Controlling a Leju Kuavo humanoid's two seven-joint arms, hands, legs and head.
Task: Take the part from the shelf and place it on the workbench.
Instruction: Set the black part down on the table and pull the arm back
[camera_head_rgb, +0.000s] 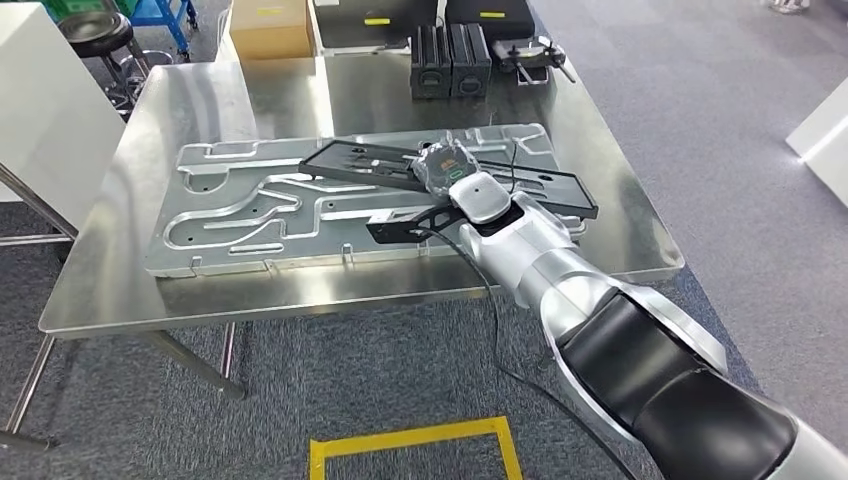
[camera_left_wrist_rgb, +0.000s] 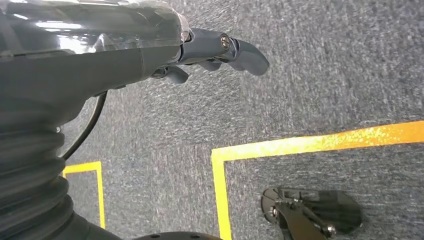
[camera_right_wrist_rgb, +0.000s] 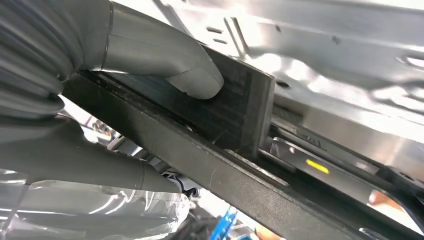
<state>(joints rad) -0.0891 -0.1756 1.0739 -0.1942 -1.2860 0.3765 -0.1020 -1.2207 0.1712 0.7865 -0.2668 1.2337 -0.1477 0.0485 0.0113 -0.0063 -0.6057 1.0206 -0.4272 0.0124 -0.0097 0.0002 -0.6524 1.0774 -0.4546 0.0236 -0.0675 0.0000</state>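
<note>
Workbench (camera_head_rgb: 600, 150): steel-topped, occupying the upper half of the head view. On it lies a large stamped silver panel (camera_head_rgb: 240, 215), centred toward nine o'clock. The part (camera_head_rgb: 370, 165), a long flat black frame, extends diagonally across that panel from ten o'clock toward three o'clock, held up above it. Right hand (camera_head_rgb: 445, 170): over the part's middle, grasping it; the right wrist view shows the thumb (camera_right_wrist_rgb: 165, 62) pressed flat against the black frame. Two black boxes (camera_head_rgb: 450, 60) stand at twelve o'clock. Left hand (camera_left_wrist_rgb: 200, 50): hangs above grey carpet with yellow tape lines (camera_left_wrist_rgb: 300, 145), fingers curled, holding nothing.
</note>
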